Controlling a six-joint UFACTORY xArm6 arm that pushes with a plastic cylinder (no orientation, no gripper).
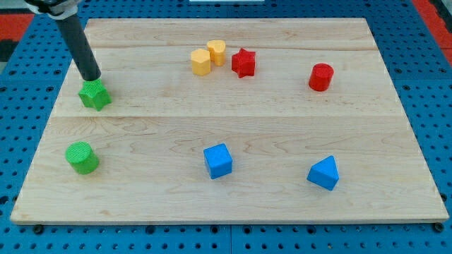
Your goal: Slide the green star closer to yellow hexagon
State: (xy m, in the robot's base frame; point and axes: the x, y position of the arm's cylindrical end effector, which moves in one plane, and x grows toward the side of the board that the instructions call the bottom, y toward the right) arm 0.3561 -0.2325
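While my tip (92, 77) touches the green star (94, 95), open board (282, 113) lies rightward.

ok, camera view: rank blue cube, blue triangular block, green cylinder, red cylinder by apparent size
1-3. blue triangular block, green cylinder, blue cube: look about alike, all sit near the view's bottom, no ranking.
4. red cylinder: looks smallest, but it lies nearer the view's top, so perspective may explain it.

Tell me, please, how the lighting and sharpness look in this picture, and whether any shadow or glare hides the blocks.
In the camera view the light is even and soft; the wooden board shows no glare. The green star, the yellow hexagon and the other blocks cast only faint short shadows. My tip is sharp, at the star's upper edge. The rod's top is cropped by the view's top.
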